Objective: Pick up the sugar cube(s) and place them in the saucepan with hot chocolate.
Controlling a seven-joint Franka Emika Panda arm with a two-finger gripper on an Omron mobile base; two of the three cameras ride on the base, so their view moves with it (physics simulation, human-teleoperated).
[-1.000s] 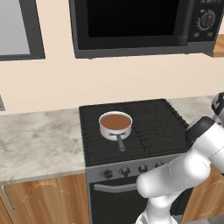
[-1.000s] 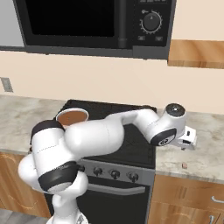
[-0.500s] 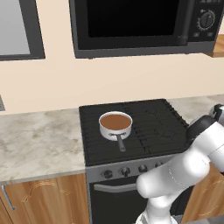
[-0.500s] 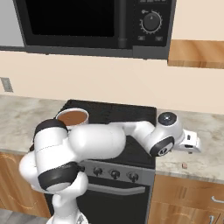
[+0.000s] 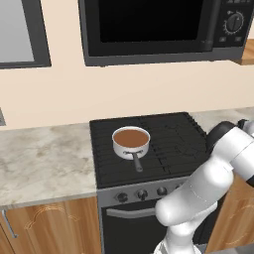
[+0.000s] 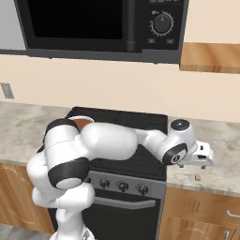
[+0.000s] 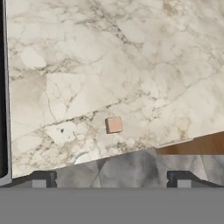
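A: Your fingers (image 7: 39, 179) stand wide apart over the tabletop (image 7: 131, 65), with the sugar cube (image 7: 114, 124) lying free between their lines, near the front edge.

B: And the saucepan (image 5: 131, 142)?

A: Back on the stove (image 5: 168, 144), well apart. Descend off-centre and you may nudge the cube over that edge.

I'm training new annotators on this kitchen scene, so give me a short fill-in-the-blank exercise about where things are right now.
1. The small white saucepan holds a ____ liquid.
2. The saucepan sits on the black ____.
3. The small pinkish sugar cube lies on the marble ____.
4. The robot's hand hovers with its fingers ____ around nothing.

Missing words: brown; stovetop; counter; open
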